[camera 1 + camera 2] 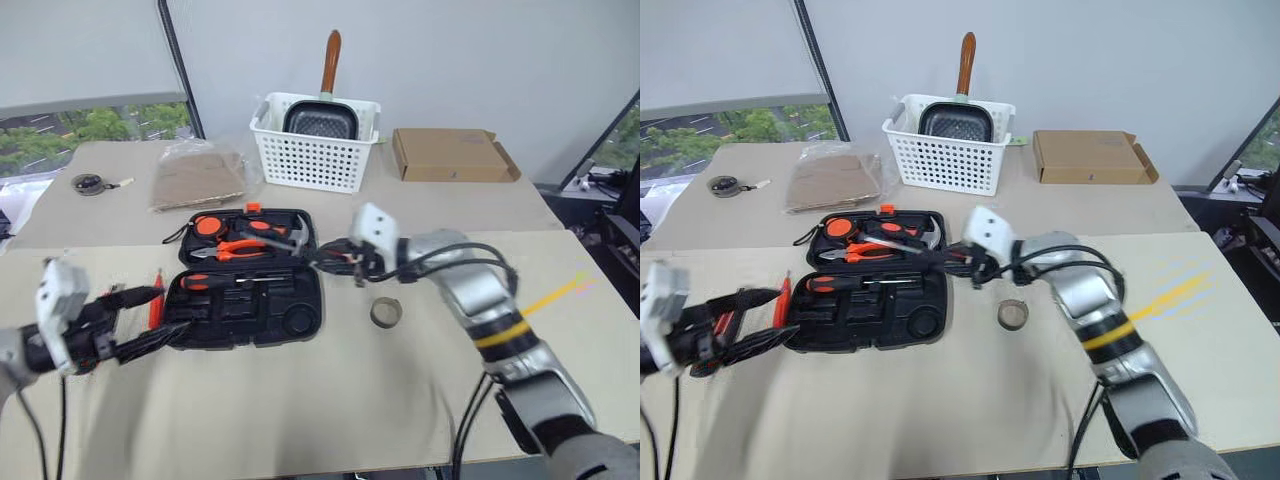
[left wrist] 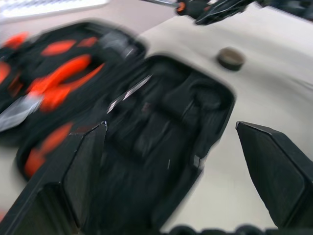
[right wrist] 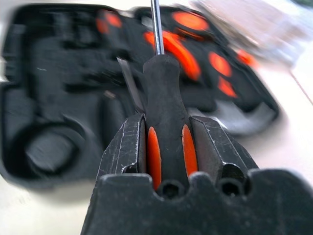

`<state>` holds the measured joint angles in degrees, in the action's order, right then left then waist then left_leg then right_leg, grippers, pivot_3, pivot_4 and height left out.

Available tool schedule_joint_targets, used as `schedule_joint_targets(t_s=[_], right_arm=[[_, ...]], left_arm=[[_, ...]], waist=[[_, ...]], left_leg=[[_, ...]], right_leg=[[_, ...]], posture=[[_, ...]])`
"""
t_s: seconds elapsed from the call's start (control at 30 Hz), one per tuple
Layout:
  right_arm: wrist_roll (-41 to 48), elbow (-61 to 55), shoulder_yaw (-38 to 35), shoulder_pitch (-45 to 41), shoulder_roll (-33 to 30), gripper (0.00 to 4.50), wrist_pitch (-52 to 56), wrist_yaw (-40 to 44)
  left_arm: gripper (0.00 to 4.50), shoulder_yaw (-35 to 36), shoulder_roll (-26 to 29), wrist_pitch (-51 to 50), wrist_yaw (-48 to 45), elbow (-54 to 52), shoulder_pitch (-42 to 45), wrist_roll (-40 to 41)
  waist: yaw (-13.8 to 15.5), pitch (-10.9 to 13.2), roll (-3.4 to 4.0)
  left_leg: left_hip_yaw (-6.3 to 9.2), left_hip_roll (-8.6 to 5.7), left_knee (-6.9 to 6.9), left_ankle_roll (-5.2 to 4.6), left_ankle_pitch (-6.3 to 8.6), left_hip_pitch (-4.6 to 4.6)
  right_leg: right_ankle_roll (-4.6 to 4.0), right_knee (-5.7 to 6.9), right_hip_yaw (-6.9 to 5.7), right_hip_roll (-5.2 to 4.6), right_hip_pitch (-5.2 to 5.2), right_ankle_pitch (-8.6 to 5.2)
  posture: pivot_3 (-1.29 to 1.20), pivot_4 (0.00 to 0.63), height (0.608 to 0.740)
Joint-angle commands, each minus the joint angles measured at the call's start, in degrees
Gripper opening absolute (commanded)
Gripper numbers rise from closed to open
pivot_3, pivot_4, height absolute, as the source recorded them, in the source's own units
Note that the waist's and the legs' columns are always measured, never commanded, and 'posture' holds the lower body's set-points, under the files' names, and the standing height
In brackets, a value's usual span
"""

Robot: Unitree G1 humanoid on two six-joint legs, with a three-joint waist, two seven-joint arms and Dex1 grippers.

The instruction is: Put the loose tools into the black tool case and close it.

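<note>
The left gripper (image 1: 135, 320) hangs low at the near left of the table (image 1: 330, 400), fingers spread wide, just beside the open tool case (image 1: 245, 290). The right gripper (image 3: 166, 139) pinches a screwdriver (image 3: 164, 93) by its handle above the case's right edge. A tape roll (image 1: 386, 313) lies just right of the case.

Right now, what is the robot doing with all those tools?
It is packing tools into the open black tool case. The right gripper has its fingers shut on an orange-and-black screwdriver and holds it above the case. The left gripper is open and empty at the case's other end. A small tape roll and a slim orange screwdriver lie on the table beside the case.
</note>
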<state>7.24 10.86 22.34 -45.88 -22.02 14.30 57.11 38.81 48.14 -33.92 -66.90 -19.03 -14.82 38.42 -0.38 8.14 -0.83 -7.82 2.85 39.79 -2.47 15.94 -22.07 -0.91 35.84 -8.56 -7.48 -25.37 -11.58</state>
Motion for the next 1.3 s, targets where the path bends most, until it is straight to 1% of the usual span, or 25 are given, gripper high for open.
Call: schedule_joint_targets(t_s=[0.03,0.17,0.33,0.57,0.63,0.67,0.8,0.83,0.87,0.9,1.13,1.23,1.3], right_arm=[[-2.4,5.4,1.6,-3.9,3.2,1.06,-3.6,1.4],[-5.5,12.1,3.2,-6.2,6.1,1.06,-6.1,1.7],[-9.0,17.6,4.6,-6.7,7.4,1.06,-12.4,2.2],[-11.6,23.1,4.0,-7.9,10.2,1.06,-18.4,1.9],[-11.8,24.0,3.7,-8.0,10.5,2.09,-19.0,2.2],[-11.9,24.3,3.6,-8.1,10.7,2.21,-19.3,2.2],[-11.8,24.4,3.0,-8.0,10.7,3.66,-19.3,2.5],[-11.6,24.0,2.8,-8.1,10.6,3.92,-18.9,2.8],[-11.0,23.3,2.3,-8.1,10.6,4.31,-18.0,3.2],[-10.1,22.5,1.4,-8.1,10.7,4.47,-16.6,3.4],[-6.6,18.1,-1.7,-7.5,12.7,4.47,-9.9,3.6],[-5.7,17.4,-2.8,-6.8,14.4,3.73,-10.2,2.2],[-4.1,18.2,-4.6,-6.2,16.8,2.98,-10.5,0.3]], left_arm=[[4.5,5.0,-1.5,0.7,2.2,-3.6,-1.9,2.3],[4.5,6.4,-3.0,1.3,3.6,-4.3,-3.5,3.1],[4.5,6.8,-2.9,2.3,3.7,-3.6,-4.4,3.3],[4.5,5.8,-2.5,3.7,3.5,-1.5,-3.5,2.8],[4.5,5.3,-2.4,4.2,3.5,-0.9,-3.2,2.7],[4.5,5.0,-2.4,4.5,3.5,-0.7,-3.1,2.6],[4.5,4.3,-2.3,5.3,3.2,0.3,-2.7,2.3],[4.5,4.2,-2.2,5.5,3.1,0.5,-2.6,2.2],[4.5,4.0,-2.2,5.7,3.0,0.8,-2.5,2.1],[4.5,3.9,-2.1,6.0,2.8,1.2,-2.4,2.0],[4.5,2.6,-1.7,8.0,2.2,3.4,-2.0,1.3],[4.5,2.3,-1.5,8.5,2.0,3.9,-1.7,1.2],[4.5,2.1,-1.4,8.8,1.8,4.3,-1.6,1.1]], waist=[[0.4,0.0,0.02],[0.4,0.0,0.02],[0.1,0.0,0.01],[-0.5,0.0,0.01],[-0.5,0.0,0.02],[-0.5,0.0,0.02],[-0.5,0.0,0.02],[-0.6,0.0,0.02],[-0.6,0.0,0.02],[-0.6,0.0,0.02],[-0.6,0.0,0.02],[-0.6,0.0,0.03],[-0.6,0.0,0.02]], left_leg=[[0.01,0.0,0.01,0.02,-0.01,-0.01],[0.05,0.0,0.04,0.48,0.17,0.03],[0.05,0.01,0.02,0.47,0.04,0.04],[0.01,0.04,0.01,0.48,0.01,0.05],[0.02,0.04,0.01,0.49,0.01,0.06],[0.02,0.04,0.01,0.5,0.01,0.06],[0.02,0.05,0.0,0.53,0.03,0.07],[0.02,0.05,0.0,0.53,0.03,0.07],[0.02,0.05,0.0,0.54,0.04,0.07],[0.02,0.05,0.0,0.54,0.04,0.07],[0.02,0.07,-0.02,0.56,0.03,0.03],[0.01,0.08,-0.04,0.57,0.03,0.01],[-0.01,0.08,-0.05,0.58,0.03,0.0]], right_leg=[[-0.01,0.02,0.0,-0.01,0.0,0.0],[-0.04,0.1,0.0,-0.01,0.0,0.02],[-0.09,0.21,0.0,0.05,-0.04,0.01],[-0.14,0.24,0.01,0.07,-0.05,-0.02],[-0.14,0.25,0.01,0.07,-0.06,-0.02],[-0.14,0.25,0.01,0.07,-0.06,-0.02],[-0.14,0.25,0.02,0.07,-0.05,-0.02],[-0.14,0.25,0.03,0.07,-0.06,-0.02],[-0.15,0.25,0.03,0.07,-0.06,-0.02],[-0.15,0.25,0.03,0.07,-0.06,-0.02],[-0.17,0.26,0.02,0.07,-0.13,-0.01],[-0.18,0.26,0.02,0.08,-0.18,-0.01],[-0.18,0.26,0.03,0.08,-0.19,-0.01]], posture=[[0.0,0.15,0.7],[0.0,0.15,0.7],[0.0,0.15,0.7],[0.0,0.15,0.7],[0.0,0.15,0.7],[0.0,0.15,0.7],[0.0,0.15,0.7],[0.0,0.15,0.7],[0.0,0.15,0.7],[0.0,0.15,0.7],[0.0,0.15,0.7],[0.0,0.15,0.7],[0.0,0.15,0.7]])
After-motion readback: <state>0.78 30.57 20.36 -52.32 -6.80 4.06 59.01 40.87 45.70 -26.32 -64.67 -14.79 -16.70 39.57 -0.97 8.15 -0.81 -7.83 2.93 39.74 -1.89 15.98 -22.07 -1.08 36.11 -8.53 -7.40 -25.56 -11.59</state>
